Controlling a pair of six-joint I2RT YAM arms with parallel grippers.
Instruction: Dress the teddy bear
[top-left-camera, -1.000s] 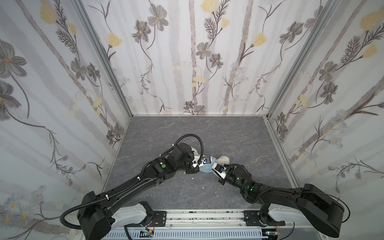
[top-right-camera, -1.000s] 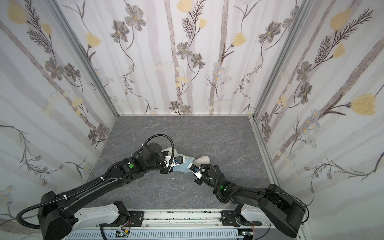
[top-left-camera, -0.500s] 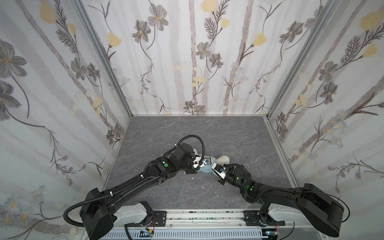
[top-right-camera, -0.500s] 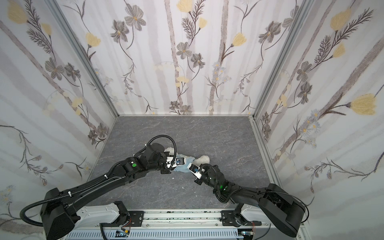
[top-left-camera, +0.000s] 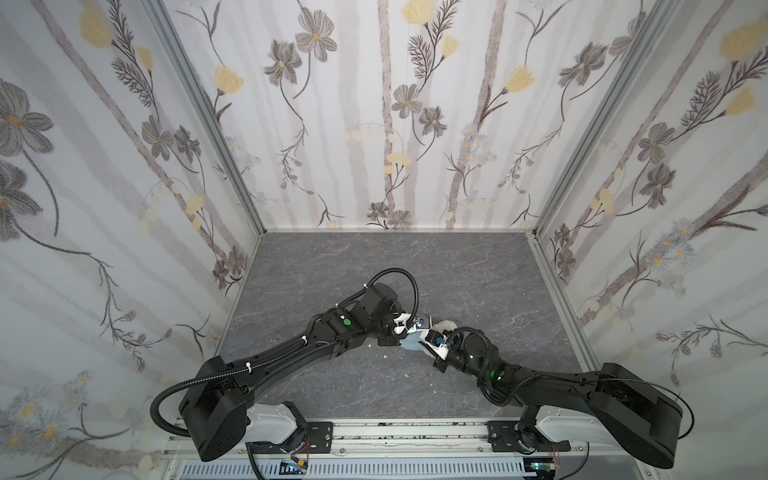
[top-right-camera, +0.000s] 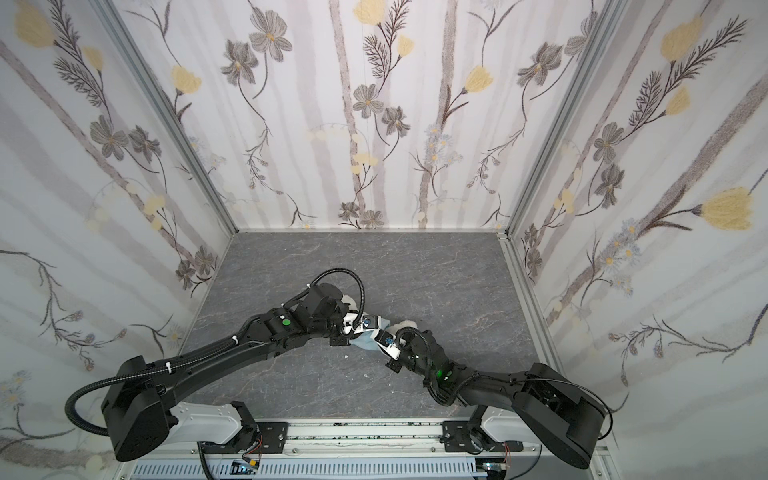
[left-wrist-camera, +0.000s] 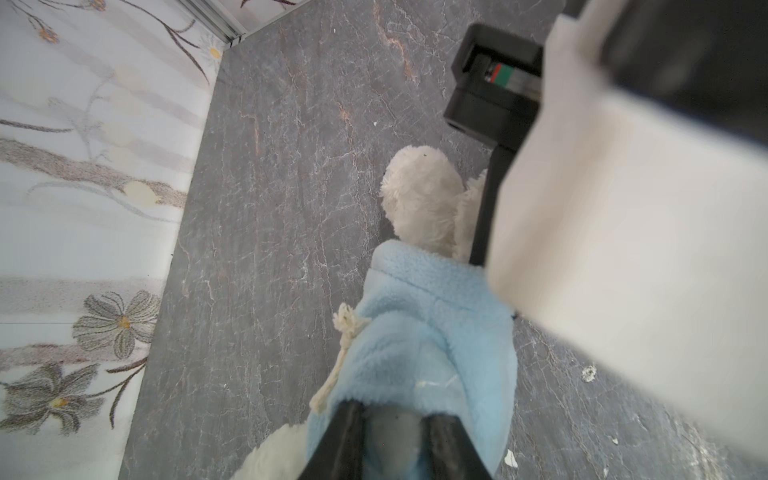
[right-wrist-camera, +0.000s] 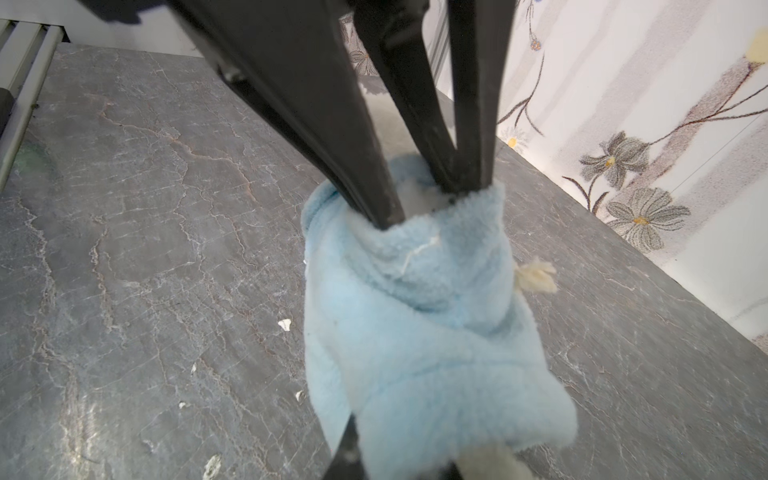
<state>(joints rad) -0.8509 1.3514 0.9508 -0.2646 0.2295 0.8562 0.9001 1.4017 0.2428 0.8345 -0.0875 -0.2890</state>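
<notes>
- Teddy bear (top-left-camera: 448, 323) is held up above the grey floor (top-left-camera: 332, 270), just off centre twd 4 o'clock in both top views, btwn the two grippers.
- Body is mostly inside a light-blue hoodie (top-left-camera: 410, 343). From above white fur shows at both ends.
- Long axis in top views runs approx 10-to-4 o'clock: one white end at 10, the other pointing to 4, by the R gripper.
- Left wrist view: two round white lumps stick out past the hoodie hem. No face visible, so can't tell head end from feet.
- Cream drawstring (left-wrist-camera: 347, 324) lies along the hoodie's side, tassel frayed.
- L gripper (right-wrist-camera: 422, 199): fingers spread apart, tips pushed into the hoodie opening at the 10 o'clock end, fabric round them.
- R gripper (top-left-camera: 430, 337): comes in from 4 o'clock, jaws closed at the hoodie hem by the 4 o'clock end. Whether it nips fabric or fur is hidden.
- Both grippers sit close together over the bear.
</notes>
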